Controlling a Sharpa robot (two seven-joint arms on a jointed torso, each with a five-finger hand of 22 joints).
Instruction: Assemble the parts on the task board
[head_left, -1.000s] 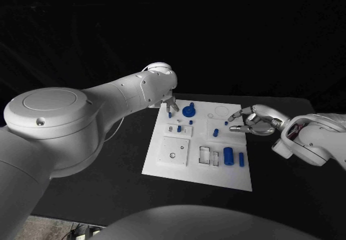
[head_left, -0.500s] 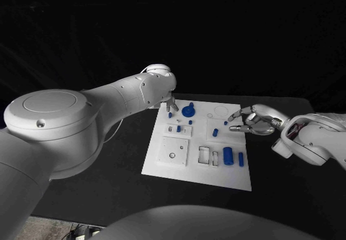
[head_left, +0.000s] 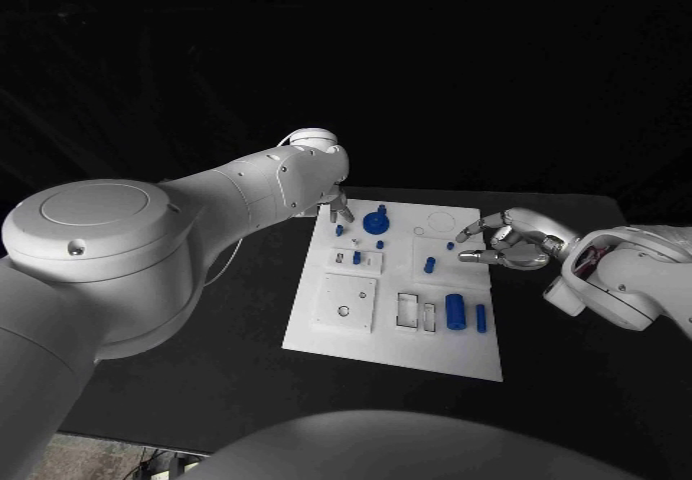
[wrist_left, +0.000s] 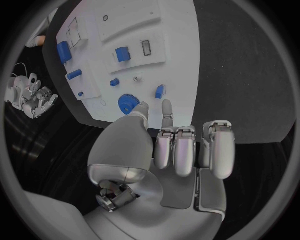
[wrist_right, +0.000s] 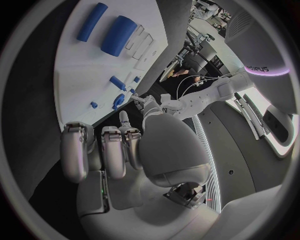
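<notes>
Blue gear (head_left: 378, 220) on task board (head_left: 375, 330), just beside empty, loosely spread left robot hand (head_left: 340, 210).

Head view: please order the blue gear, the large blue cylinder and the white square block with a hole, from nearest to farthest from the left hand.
1. Blue gear, far end, beside the left hand.
2. White square block with a hole, near left.
3. Large blue cylinder, near right.

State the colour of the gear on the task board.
Blue. The gear shows best in the left wrist view.

Parts (head_left: 456, 311) lie on the task board (head_left: 332, 335) mid-table (head_left: 216, 380).
</notes>
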